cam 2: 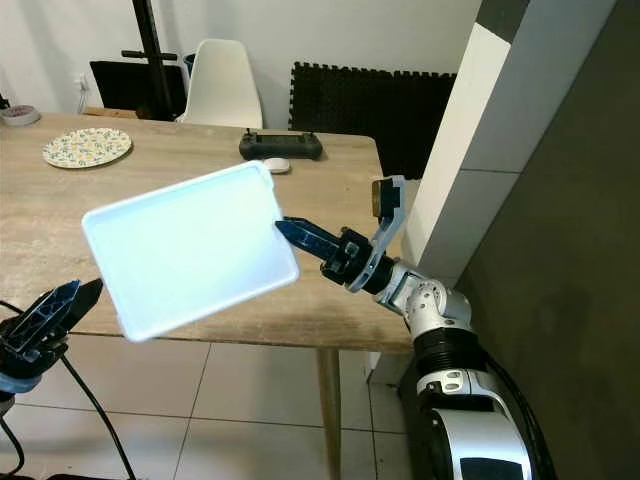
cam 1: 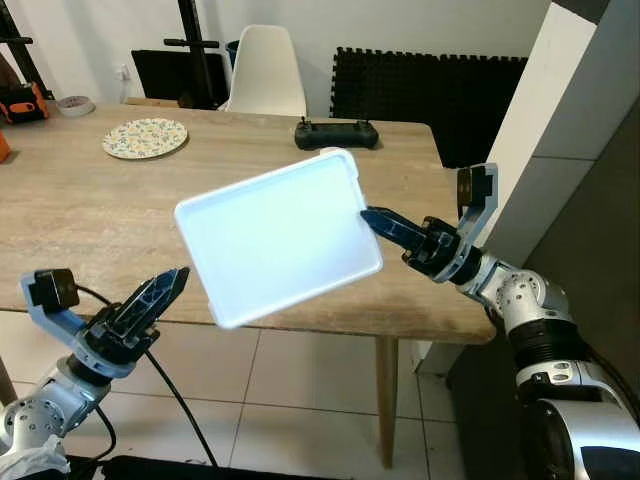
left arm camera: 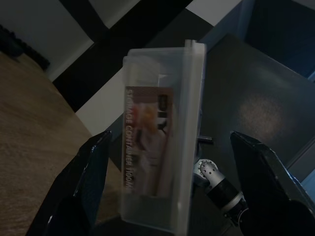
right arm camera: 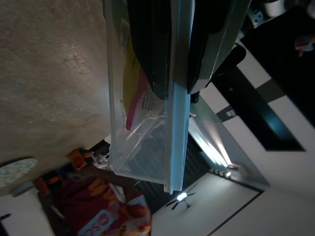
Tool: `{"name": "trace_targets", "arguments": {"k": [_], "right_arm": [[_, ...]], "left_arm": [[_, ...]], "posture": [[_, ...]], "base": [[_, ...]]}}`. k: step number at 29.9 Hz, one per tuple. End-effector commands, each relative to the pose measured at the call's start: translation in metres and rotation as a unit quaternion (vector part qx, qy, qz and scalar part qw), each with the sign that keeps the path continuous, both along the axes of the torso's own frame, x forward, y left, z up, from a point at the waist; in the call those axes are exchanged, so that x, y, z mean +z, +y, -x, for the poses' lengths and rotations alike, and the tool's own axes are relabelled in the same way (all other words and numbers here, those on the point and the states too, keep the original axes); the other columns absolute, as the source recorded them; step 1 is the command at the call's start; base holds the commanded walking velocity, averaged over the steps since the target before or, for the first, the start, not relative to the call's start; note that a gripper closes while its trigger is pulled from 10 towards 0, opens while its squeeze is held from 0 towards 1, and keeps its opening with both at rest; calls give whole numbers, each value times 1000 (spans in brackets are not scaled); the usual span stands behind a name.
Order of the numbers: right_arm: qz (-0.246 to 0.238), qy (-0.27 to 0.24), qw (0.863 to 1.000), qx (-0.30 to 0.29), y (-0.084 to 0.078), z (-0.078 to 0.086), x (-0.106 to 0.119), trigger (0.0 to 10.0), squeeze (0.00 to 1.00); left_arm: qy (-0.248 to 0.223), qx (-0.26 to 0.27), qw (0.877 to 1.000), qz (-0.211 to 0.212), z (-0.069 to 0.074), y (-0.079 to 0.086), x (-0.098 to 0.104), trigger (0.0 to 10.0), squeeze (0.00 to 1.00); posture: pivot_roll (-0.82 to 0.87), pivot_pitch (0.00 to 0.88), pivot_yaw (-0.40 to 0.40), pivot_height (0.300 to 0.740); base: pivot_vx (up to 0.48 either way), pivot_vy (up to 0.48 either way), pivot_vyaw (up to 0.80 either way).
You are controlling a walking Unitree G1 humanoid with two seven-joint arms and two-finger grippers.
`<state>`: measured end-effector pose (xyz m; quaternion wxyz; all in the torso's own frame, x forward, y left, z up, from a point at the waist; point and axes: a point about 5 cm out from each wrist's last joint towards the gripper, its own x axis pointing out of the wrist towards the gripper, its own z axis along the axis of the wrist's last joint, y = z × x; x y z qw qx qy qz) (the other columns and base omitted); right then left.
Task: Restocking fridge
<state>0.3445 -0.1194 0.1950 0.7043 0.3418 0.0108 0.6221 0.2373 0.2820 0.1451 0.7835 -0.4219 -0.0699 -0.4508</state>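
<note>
A long wooden table [cam 1: 90,220] fills the left and middle of the frame. On it, upper left, lies a patterned plate [cam 1: 145,137]; a black controller [cam 1: 336,132] sits at the far edge, upper middle. Behind stands a white chair [cam 1: 267,72], with black foam panels [cam 1: 440,95] against the wall, upper right.

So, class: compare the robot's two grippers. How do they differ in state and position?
The right gripper is shut on the rim of the white storage container, held above the wooden table. The left gripper is open and holds nothing, lower down beside the container. Both have two long black fingers.
</note>
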Motion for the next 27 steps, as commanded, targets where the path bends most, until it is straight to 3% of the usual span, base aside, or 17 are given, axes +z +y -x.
{"name": "trace_targets", "arguments": {"k": [1, 16, 23, 24, 25, 26, 27], "right_arm": [[-6, -14, 1000, 20, 0, 4, 4, 0, 0], [-7, -21, 998, 60, 8, 15, 6, 0, 0], [-1, -20, 998, 65, 10, 17, 5, 0, 0], [0, -20, 998, 66, 10, 17, 5, 0, 0], [0, -20, 998, 66, 10, 17, 5, 0, 0], [2, -20, 998, 66, 11, 17, 4, 0, 0], [5, -19, 998, 65, 11, 17, 4, 0, 0]], "left_arm": [[3, -20, 999, -27, 1, -2, 3, 10000, 0], [-9, -93, 995, -35, -6, -35, 8, 10000, 0], [-14, -111, 993, -28, -3, -38, 10, 10000, 0], [-19, -116, 993, -25, -2, -38, 11, 5686, 0], [-19, -116, 993, -25, -2, -38, 11, 5686, 0], [-21, -122, 992, -22, 0, -39, 12, 0, 0], [-23, -125, 992, -21, 1, -39, 13, 0, 0]], "posture": [[-12, 12, -41, 740], [-21, 12, -40, 740], [-25, 9, -37, 740], [-25, 9, -37, 740], [-25, 9, -37, 740], [-25, 9, -37, 740], [-25, 9, -37, 740]], "base": [[0, 0, 0], [0, 0, 0], [0, 0, 0], [0, 0, 0], [0, 0, 0], [0, 0, 0], [0, 0, 0]]}}
